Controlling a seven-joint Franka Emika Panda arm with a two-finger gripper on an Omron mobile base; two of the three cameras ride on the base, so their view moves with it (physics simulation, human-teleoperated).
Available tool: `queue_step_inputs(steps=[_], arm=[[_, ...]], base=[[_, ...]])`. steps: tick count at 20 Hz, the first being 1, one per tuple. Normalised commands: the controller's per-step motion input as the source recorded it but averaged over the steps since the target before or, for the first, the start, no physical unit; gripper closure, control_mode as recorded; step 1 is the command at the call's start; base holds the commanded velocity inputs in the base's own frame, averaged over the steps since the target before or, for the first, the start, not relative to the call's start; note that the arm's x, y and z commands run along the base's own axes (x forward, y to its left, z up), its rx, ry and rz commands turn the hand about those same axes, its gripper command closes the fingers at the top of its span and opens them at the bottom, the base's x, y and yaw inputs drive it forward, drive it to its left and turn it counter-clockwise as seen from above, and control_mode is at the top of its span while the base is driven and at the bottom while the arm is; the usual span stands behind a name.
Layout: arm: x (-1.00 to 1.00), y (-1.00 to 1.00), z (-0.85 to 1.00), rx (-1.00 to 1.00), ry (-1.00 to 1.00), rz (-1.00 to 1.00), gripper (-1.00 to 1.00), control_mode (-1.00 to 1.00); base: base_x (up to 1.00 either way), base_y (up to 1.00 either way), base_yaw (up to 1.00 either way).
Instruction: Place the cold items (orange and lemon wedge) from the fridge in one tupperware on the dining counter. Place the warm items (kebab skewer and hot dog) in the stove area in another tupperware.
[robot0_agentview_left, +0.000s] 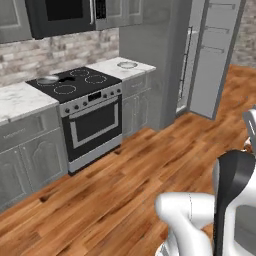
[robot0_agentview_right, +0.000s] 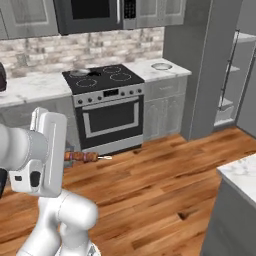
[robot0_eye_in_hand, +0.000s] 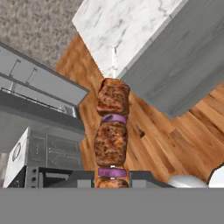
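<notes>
My gripper (robot0_eye_in_hand: 112, 180) is shut on the kebab skewer (robot0_eye_in_hand: 112, 131), which carries brown meat chunks and purple onion slices and points away from the hand. In the right base view the kebab skewer (robot0_agentview_right: 84, 157) sticks out sideways from behind my white arm, above the wooden floor. Beyond the skewer tip lies the dining counter (robot0_eye_in_hand: 127, 30) with its marble top; a corner of the dining counter (robot0_agentview_right: 243, 173) sits at the lower right. The stove (robot0_agentview_left: 75, 82) (robot0_agentview_right: 106, 78) stands against the back wall. The fridge (robot0_agentview_left: 212, 55) (robot0_agentview_right: 231, 75) is open. Orange, lemon wedge, hot dog and tupperware are out of view.
A pan with a black handle rests on the cooktop's back left. A small bowl (robot0_agentview_left: 127, 64) (robot0_agentview_right: 161, 66) sits on the marble counter right of the stove. Wide wooden floor (robot0_agentview_left: 125, 180) lies between the stove and the island.
</notes>
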Motion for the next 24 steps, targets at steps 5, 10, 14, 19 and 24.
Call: queue_step_inputs(steps=[5, 10, 14, 19, 24], arm=[[0.0, 0.0, 0.0, 0.0, 0.0, 0.0, 1.0, 1.0], [0.0, 0.0, 0.0, 0.0, 0.0, 0.0, 1.0, 1.0], [0.0, 0.0, 0.0, 0.0, 0.0, 0.0, 1.0, 1.0], [0.0, 0.0, 0.0, 0.0, 0.0, 0.0, 1.0, 1.0], [0.0, 0.0, 0.0, 0.0, 0.0, 0.0, 1.0, 1.0]], base=[[-1.0, -0.67, -0.15], [-0.96, -0.97, -0.11], [-0.89, -1.0, -0.09], [-0.64, -1.0, -0.06], [-0.14, -1.0, 0.0]])
